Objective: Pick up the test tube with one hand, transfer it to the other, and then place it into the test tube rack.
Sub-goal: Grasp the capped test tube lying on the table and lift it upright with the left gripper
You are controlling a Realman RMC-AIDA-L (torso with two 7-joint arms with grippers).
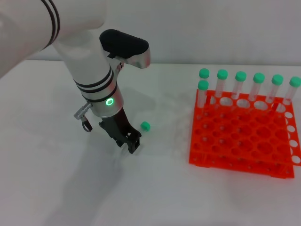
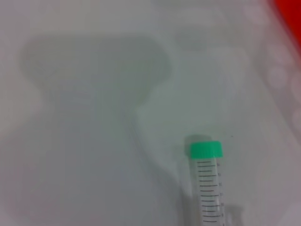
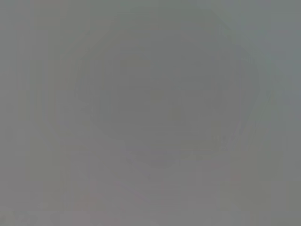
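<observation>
The test tube lies on the white table, its green cap (image 1: 145, 125) pointing away from my left arm. In the left wrist view its cap (image 2: 205, 149) and its clear marked body (image 2: 209, 197) show close up. My left gripper (image 1: 132, 145) is down at the table and closing around the tube's lower part, which the fingers (image 1: 135, 141) hide in the head view. The orange-red test tube rack (image 1: 240, 141) stands to the right, well apart from the gripper. My right gripper is out of view; the right wrist view shows only flat grey.
Several green-capped tubes (image 1: 222, 82) stand upright in the rack's back row, and one (image 1: 202, 94) stands just in front of them at its left end. The white table (image 1: 56, 179) stretches around the left arm and toward the rack.
</observation>
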